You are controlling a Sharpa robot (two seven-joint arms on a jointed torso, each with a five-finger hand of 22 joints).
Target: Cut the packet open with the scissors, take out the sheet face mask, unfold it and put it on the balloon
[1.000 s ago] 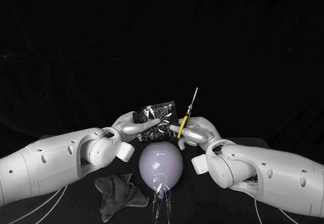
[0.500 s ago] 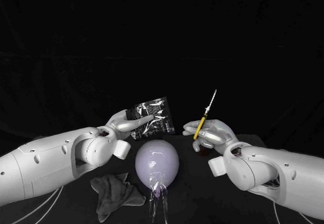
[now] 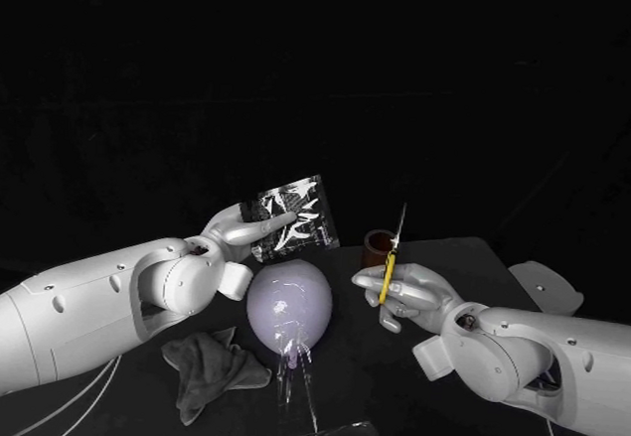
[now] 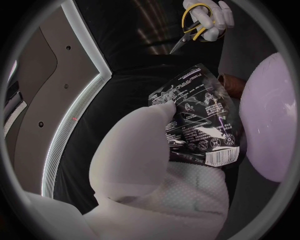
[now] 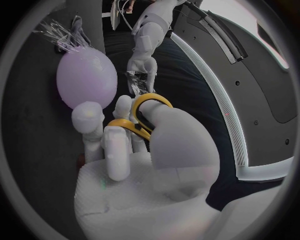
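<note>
A: Black glossy foil packet is held up in the air over the black tabletop, beyond the pale lilac balloon. The left hand pinches one side of it between thumb and fingers.

B: And the right hand?

A: Its fingers curl through the loops of the yellow-handled scissors, blades upright and together, apart from the packet.

B: What could go wrong?

A: With only one side gripped, the foil may twist or slip once the blades bite. Too deep a cut would likely slice the mask inside. A dropped tip could burst the balloon, which sits between the hands.

B: Anything else around?

A: A small brown cylinder just beside the scissors could be knocked. A crumpled grey cloth and clear film lie nearer the robot, out of the path.
</note>
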